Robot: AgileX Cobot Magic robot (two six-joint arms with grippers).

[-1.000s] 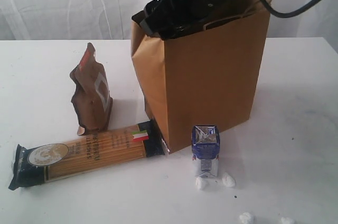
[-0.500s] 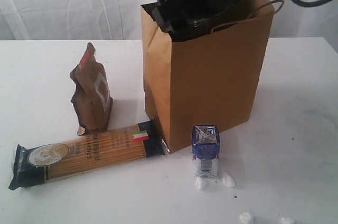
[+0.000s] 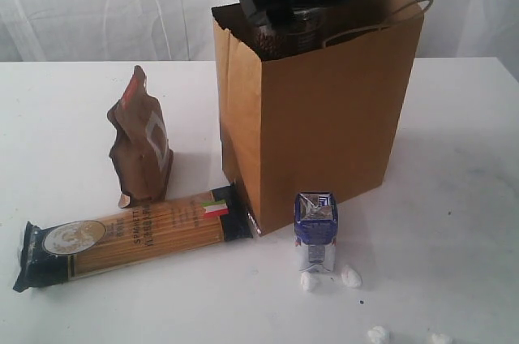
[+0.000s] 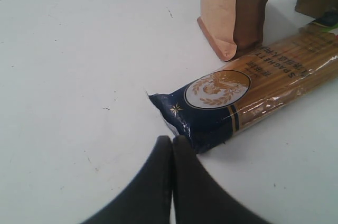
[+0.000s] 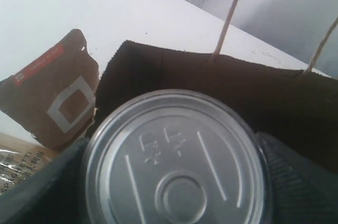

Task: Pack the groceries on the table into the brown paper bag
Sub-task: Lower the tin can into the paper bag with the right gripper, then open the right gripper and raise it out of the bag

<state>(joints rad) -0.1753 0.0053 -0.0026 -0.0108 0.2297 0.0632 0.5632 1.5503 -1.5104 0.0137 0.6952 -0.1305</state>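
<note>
With right gripper, clamps round silver pull-tab can from both sides, right at open mouth of tall brown kraft paper bag. With left gripper, fingers pressed together, hovers well above wide white tabletop, just beside dark end of long flat spaghetti packet. Shows packet's other end at bag's base, crumpled brown foil pouch upright behind packet, and small blue carton upright near bag's front corner with small white crumbs beside.
</note>
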